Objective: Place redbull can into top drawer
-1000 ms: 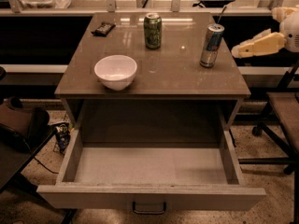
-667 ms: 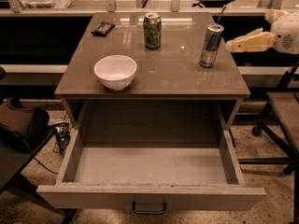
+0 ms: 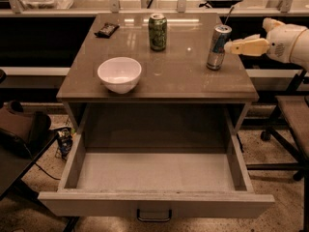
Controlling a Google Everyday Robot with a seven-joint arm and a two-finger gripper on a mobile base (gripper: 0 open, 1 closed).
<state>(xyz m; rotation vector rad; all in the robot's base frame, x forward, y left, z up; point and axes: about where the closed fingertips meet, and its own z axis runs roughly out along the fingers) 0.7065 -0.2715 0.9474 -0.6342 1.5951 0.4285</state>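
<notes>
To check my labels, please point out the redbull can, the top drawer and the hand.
redbull can [image 3: 217, 50]: camera view, middle of its body.
top drawer [image 3: 154, 170]: camera view, bare inner floor.
hand [image 3: 231, 47]: camera view, its tip, beside the redbull can.

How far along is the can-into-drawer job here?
Done: the drawer is open. In hand: the tool is at the right of the slim can, which stands on the tabletop, not lifted. Left: grasp it, carry it over, set it in the drawer.
</notes>
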